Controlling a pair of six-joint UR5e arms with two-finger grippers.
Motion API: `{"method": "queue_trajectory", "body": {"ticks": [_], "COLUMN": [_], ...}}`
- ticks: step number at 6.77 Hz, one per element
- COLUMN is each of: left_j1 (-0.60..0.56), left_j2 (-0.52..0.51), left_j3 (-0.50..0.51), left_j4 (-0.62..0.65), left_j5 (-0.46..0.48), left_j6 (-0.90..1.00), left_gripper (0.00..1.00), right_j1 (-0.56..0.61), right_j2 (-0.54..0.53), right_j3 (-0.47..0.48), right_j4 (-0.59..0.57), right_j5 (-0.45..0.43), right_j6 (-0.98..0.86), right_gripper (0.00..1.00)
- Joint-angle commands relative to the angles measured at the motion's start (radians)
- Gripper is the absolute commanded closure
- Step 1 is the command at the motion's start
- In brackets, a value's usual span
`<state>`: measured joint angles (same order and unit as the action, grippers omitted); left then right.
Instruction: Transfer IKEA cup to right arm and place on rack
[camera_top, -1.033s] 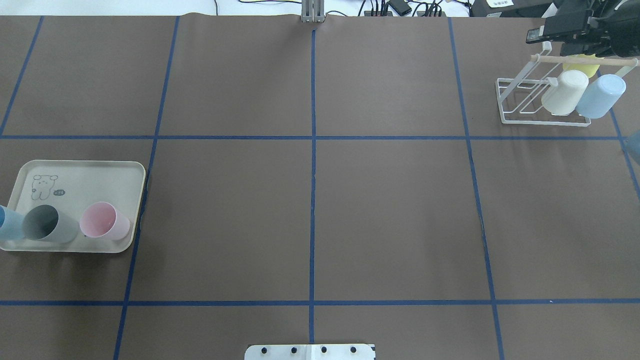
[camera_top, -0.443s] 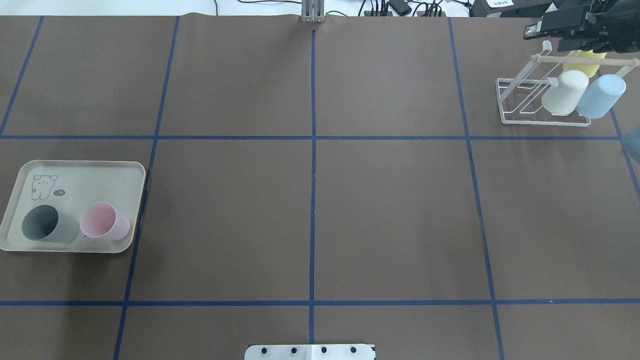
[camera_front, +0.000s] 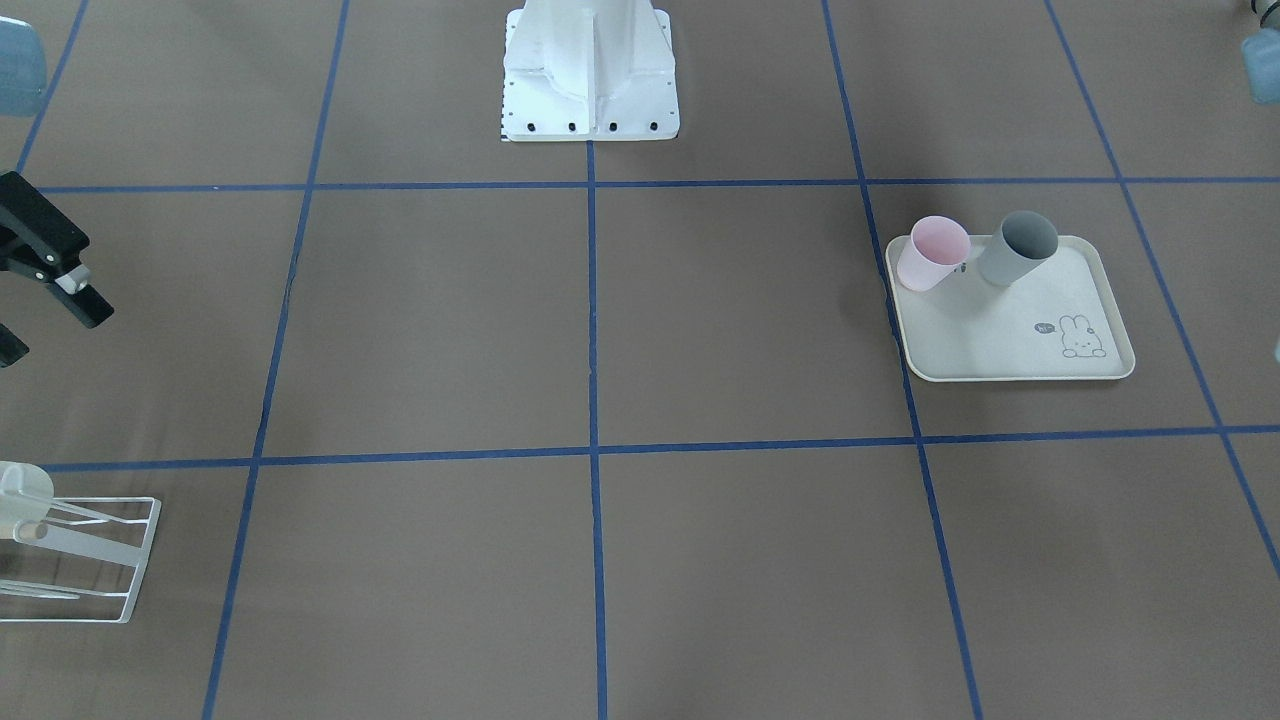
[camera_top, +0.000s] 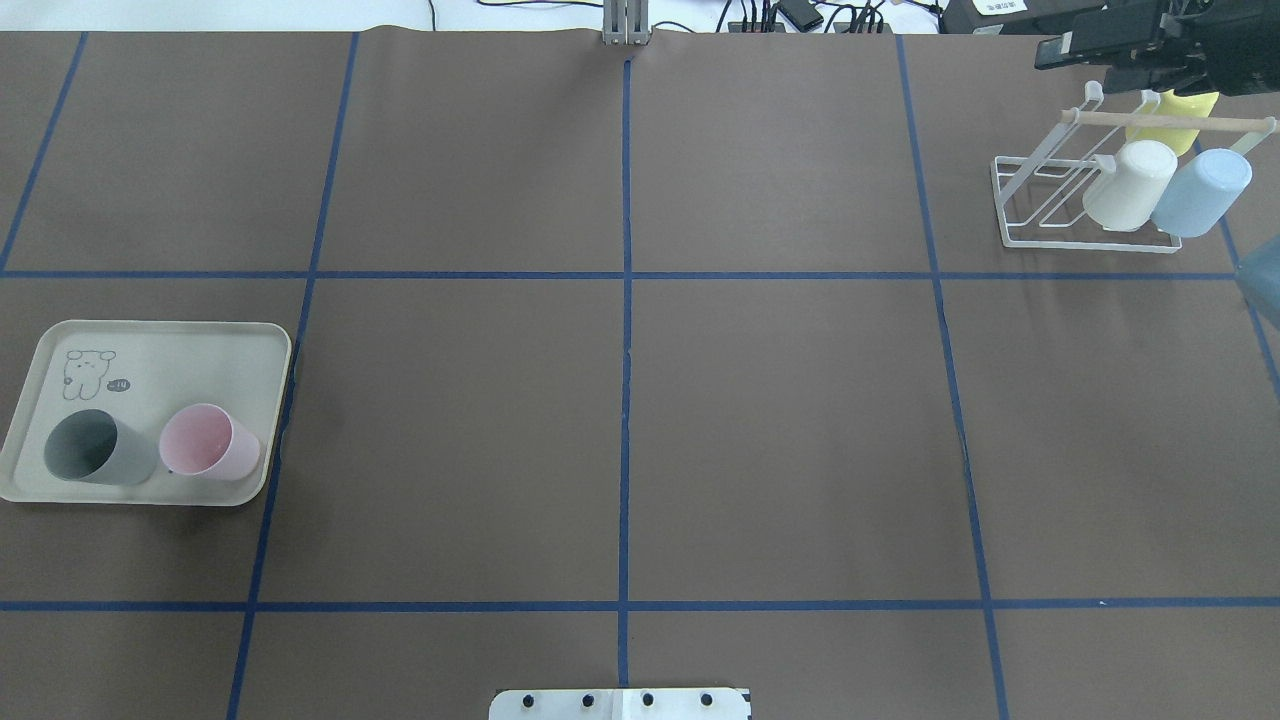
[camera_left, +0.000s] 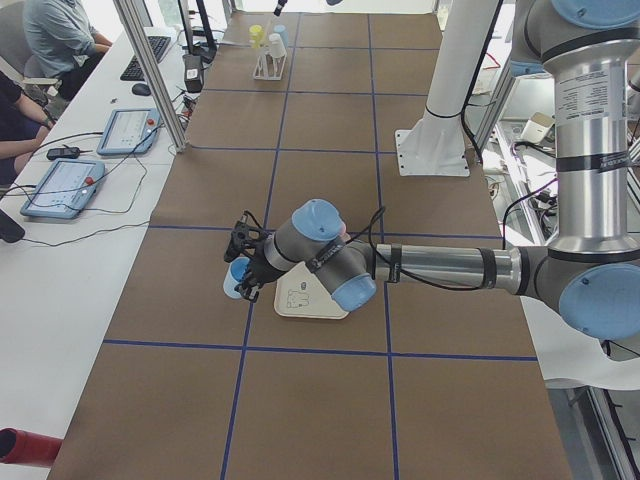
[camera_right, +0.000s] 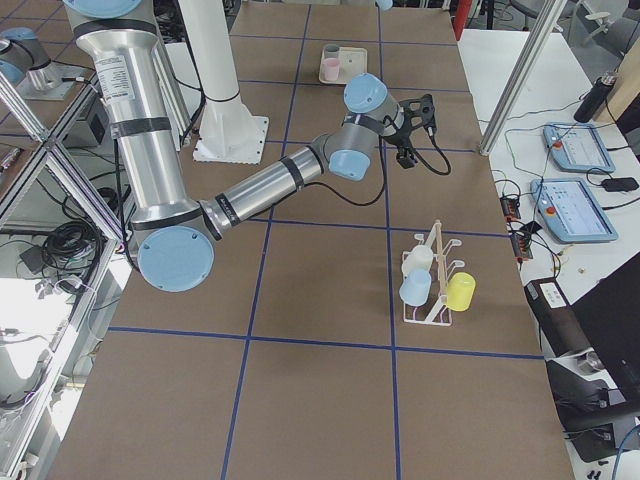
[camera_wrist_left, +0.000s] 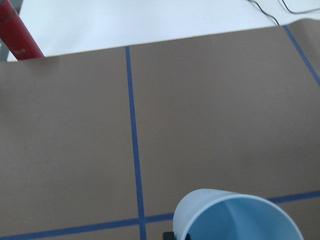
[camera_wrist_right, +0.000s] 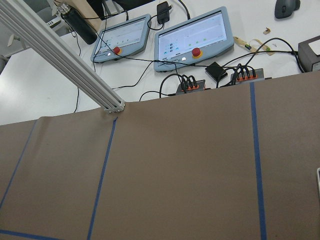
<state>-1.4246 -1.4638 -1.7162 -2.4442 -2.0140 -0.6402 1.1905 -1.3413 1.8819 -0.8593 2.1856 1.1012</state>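
The worktop (camera_top: 780, 430) is covered edge to edge in brown paper, marked into large rectangles by blue tape lines (camera_top: 626, 400). A cream tray (camera_top: 180, 365) with a small rabbit drawing lies flat near the robot's left end, its right edge just beside a tape line. The white wire rack (camera_top: 1090, 247) stands at the far right corner, well apart from the tray. The robot's white base plate (camera_front: 590, 100) is bolted on at the near edge, centred on the middle tape line.
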Motion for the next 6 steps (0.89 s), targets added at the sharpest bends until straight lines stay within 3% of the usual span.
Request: {"method": "queue_trajectory", "body": {"ticks": [1,4,6], "left_j1": [0.039,0.174,0.286], "left_j2": [-0.064,-0.188,-0.266], "left_j3": [-0.068,-0.185,-0.261], "left_j4": [-0.006,-0.033,-0.071], "left_j5": [0.054,0.074,0.121], "left_j6": [-0.321,-0.873,-1.236], "left_gripper": [1.00,1.00,1.00], "right_j1": [-0.025,-0.054,-0.101], "right_j2": [0.074,0.220,0.295], "right_j3": [-0.018,-0.060,-0.060], "right_j4": [-0.001,0.000,0.002], "right_j5": [-0.006,-0.017,-0.090], "right_j6": [0.066,0.234,0.357], "right_gripper": [0.00,0.00,0.00]}}
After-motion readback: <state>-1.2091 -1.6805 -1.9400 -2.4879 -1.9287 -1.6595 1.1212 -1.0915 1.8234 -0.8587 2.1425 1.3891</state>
